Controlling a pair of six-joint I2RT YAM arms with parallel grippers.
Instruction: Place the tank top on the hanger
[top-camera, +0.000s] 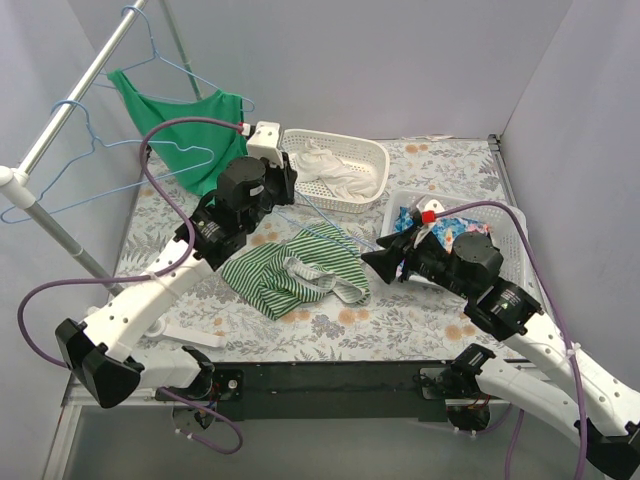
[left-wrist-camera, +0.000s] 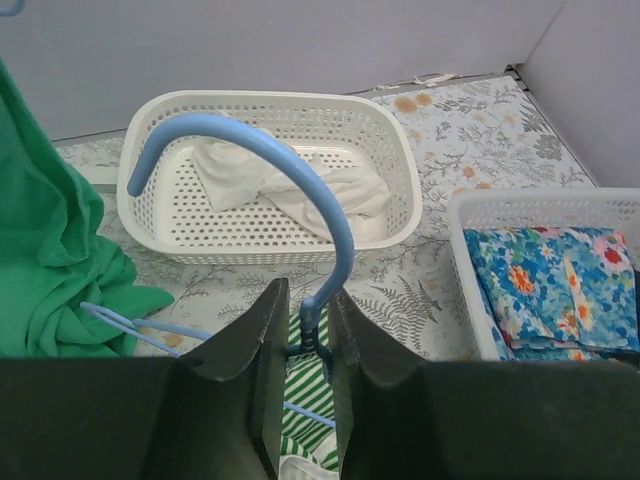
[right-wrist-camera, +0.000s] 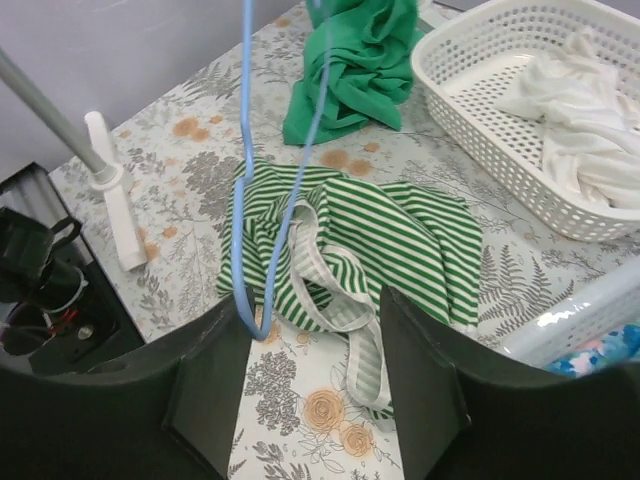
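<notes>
The striped green-and-white tank top (top-camera: 300, 265) lies crumpled on the floral table in front of both arms. My left gripper (top-camera: 283, 200) is shut on the neck of a light-blue wire hanger (top-camera: 330, 222), held above the top's far edge. In the left wrist view the hook (left-wrist-camera: 250, 150) curves up from between my fingers (left-wrist-camera: 308, 300), with stripes (left-wrist-camera: 305, 390) below. My right gripper (top-camera: 372, 262) is open and empty beside the top's right edge. In the right wrist view it (right-wrist-camera: 315, 390) faces the top (right-wrist-camera: 400, 240), with the hanger's lower corner (right-wrist-camera: 245, 300) by its left finger.
A white basket (top-camera: 375, 155) with white cloth stands at the back. A second white basket (top-camera: 510, 215) with blue floral cloth is behind my right gripper. A plain green tank top (top-camera: 185, 125) hangs on the rack pole (top-camera: 70, 110) with a spare hanger (top-camera: 80, 150) at left.
</notes>
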